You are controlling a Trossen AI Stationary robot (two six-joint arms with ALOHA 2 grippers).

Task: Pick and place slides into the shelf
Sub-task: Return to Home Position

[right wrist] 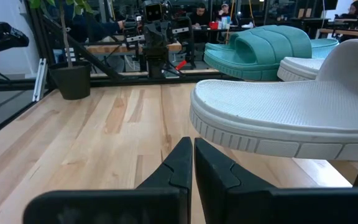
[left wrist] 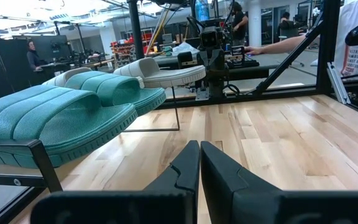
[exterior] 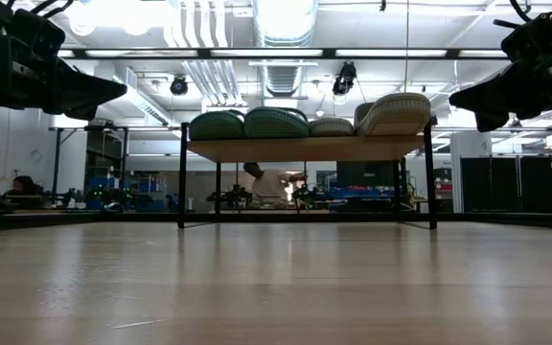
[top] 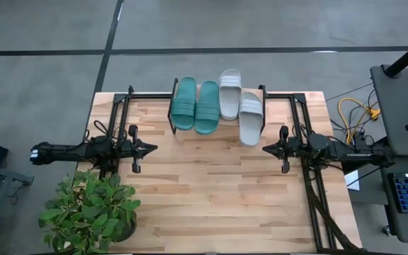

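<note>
Two teal slides point(top: 195, 105) and two light grey slides point(top: 240, 106) lie side by side on the shelf point(exterior: 305, 149) at the table's far middle, soles on its plank top. The right grey slide point(top: 251, 117) juts over the shelf's near edge. My left gripper point(top: 153, 148) is shut and empty, raised over the table left of the shelf. My right gripper point(top: 265, 148) is shut and empty, raised right of the shelf, close to the jutting grey slide point(right wrist: 291, 112). The teal slides show in the left wrist view point(left wrist: 61, 118).
A potted green plant point(top: 91, 209) stands at the table's near left corner. Black frame rails point(top: 317, 191) run along the table's right side and far edge. Bare wooden tabletop point(top: 211, 191) spreads in front of the shelf. People show in the room behind.
</note>
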